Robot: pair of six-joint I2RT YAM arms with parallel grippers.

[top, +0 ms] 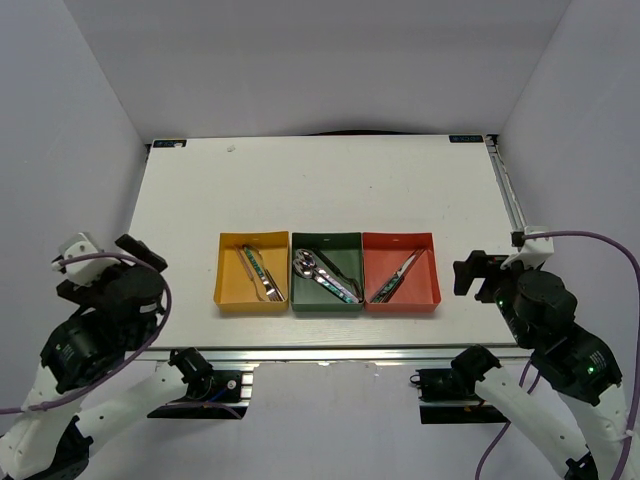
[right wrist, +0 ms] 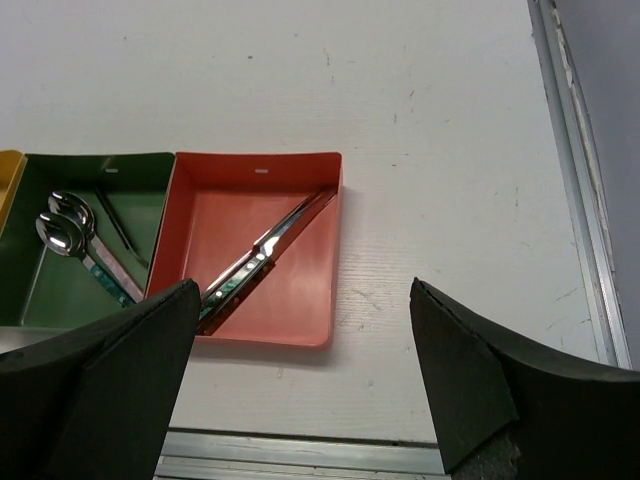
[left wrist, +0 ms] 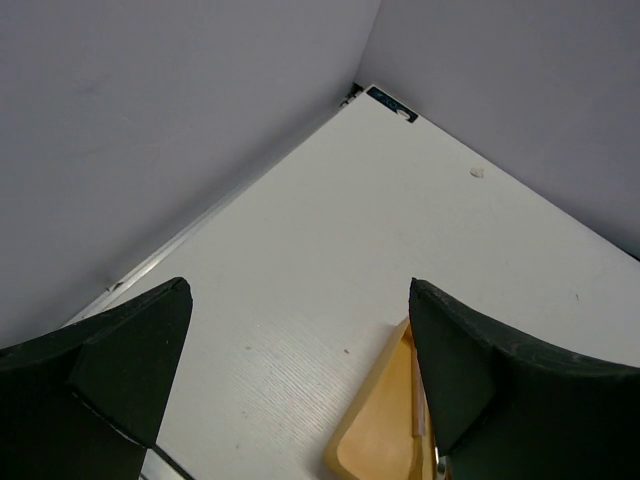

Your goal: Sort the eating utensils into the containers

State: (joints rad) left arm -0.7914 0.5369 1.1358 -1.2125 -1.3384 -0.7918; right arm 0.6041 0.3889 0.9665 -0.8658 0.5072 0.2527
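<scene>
Plainly, both my tools are empty with the jaws spread wide: the left gripper (top: 105,255) hangs off the left end of the tray row, the right gripper (top: 492,270) off the right end, each apart from its nearest tray.

What any next move turns on is that the 3 trays sit touching side by side between my arms, near the front edge of the table (top: 320,180). The yellow tray (top: 222,270) lies right of my left gripper and nearest it. The red tray (top: 425,280) lies left of my right gripper and nearest it. The green tray (top: 326,235) is in the middle, about equally far from both.

I see no utensil loose on the table, so I judge the sorting done, or close to it.

The spoons (top: 318,268) lie in green, bowls far-left, teal handles running near-right. The knives (top: 398,280) lie in red, slanting the other way, tips far-right. Yellow holds slim pieces I take for forks (top: 262,278), slanting like the spoons. All are bright metal with thin patterned or pinkish handles.
</scene>
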